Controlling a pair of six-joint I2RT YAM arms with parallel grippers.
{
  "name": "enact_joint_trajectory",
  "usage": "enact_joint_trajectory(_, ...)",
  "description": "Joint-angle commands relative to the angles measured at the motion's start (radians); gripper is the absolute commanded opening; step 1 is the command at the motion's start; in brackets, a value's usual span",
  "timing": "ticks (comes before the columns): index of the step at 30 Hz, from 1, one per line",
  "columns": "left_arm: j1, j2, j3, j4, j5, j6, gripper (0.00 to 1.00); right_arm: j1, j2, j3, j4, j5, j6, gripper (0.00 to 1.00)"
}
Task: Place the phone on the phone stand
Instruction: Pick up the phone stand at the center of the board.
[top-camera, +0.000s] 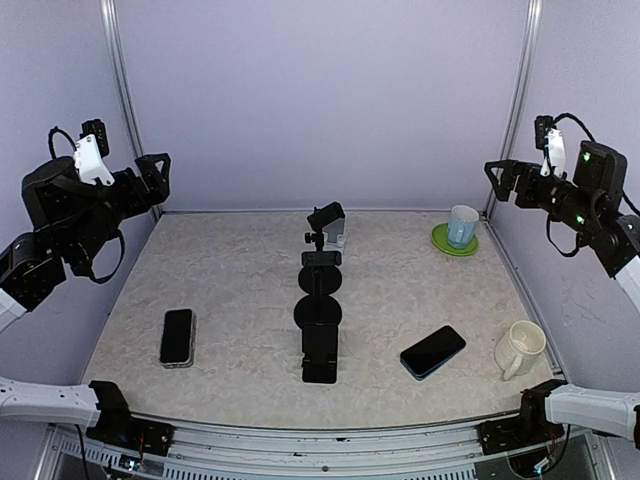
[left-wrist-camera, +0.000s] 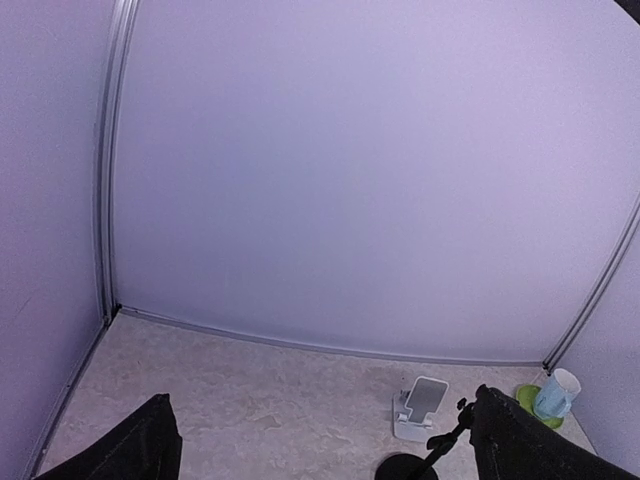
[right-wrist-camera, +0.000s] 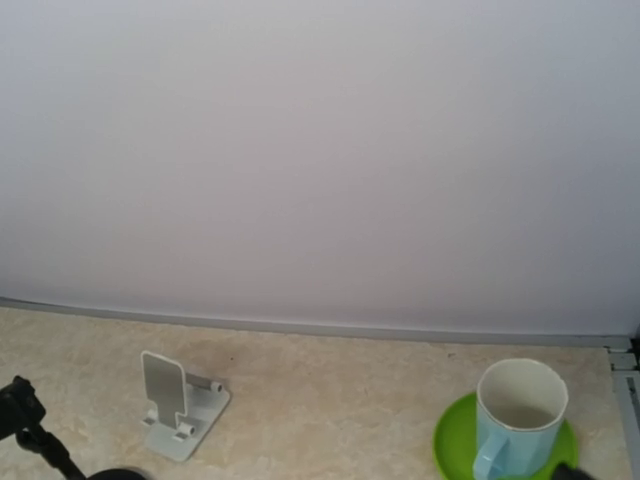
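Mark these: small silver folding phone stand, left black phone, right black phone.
Small silver folding phone stand (right-wrist-camera: 163, 385): right wrist view, upright back plate.
Left black phone (top-camera: 177, 337): top external view, screen centre.
Right black phone (top-camera: 433, 351): top external view, screen centre.

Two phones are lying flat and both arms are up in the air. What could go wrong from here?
The left phone and the right phone lie flat, so a grasp may push them rather than lift them. The right phone is near the cream mug, which the right gripper could knock. The tall black stand is in front of the white phone stand; a carried phone might hit it.
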Motion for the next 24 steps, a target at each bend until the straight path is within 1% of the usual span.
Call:
enact_joint_trajectory(1,0.016,0.014,-0.002,0.013,0.068,-0.007,0.99,0.013,0.007,0.01,-0.005,0.01,-0.012,1.0)
enact_joint_trajectory(8,0.018,0.039,-0.024,0.019,0.09,-0.012,0.99,0.011,-0.076,-0.153,0.15,0.011,0.021,1.0)
enact_joint_trajectory(11,0.019,0.055,-0.038,0.036,0.103,-0.013,0.99,0.011,-0.034,-0.129,0.105,0.018,0.017,1.0)
enact_joint_trajectory(14,0.026,0.079,-0.052,0.058,0.131,-0.02,0.99,0.011,0.018,-0.114,0.073,-0.018,0.017,1.0)
enact_joint_trajectory(19,0.028,0.125,-0.071,0.065,0.16,-0.051,0.99,0.013,0.076,-0.157,0.096,-0.097,0.04,1.0)
enact_joint_trajectory(24,0.03,0.136,-0.117,0.082,0.174,-0.062,0.99,0.022,0.084,-0.222,0.15,-0.137,0.055,1.0)
